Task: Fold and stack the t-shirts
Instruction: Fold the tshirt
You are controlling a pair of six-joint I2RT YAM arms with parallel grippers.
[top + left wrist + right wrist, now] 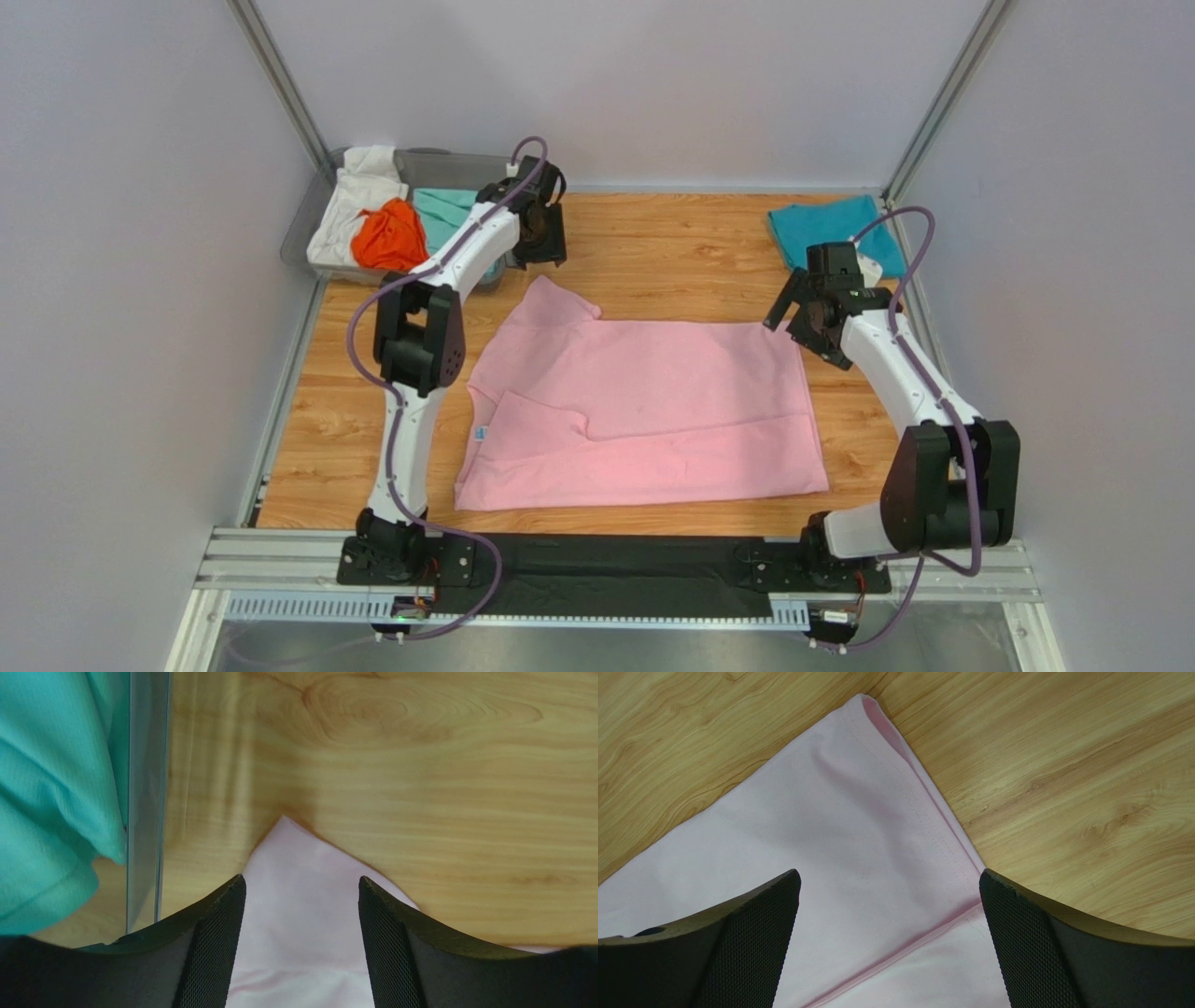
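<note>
From the top camera I see the whole pink t-shirt (645, 406) lying spread out in the middle of the bench (673, 252). My wrist cameras show only its corners. The left pincer (302, 903) is open over a pink tip. The right pincer (889, 903) is wide open over a stitched corner. Both hold nothing.

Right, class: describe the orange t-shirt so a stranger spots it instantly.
At the far left corner of the wooden table sits a clear bin. Inside, the orange t-shirt lies between a white tee and a mint-green tee, brighter than both.
</note>
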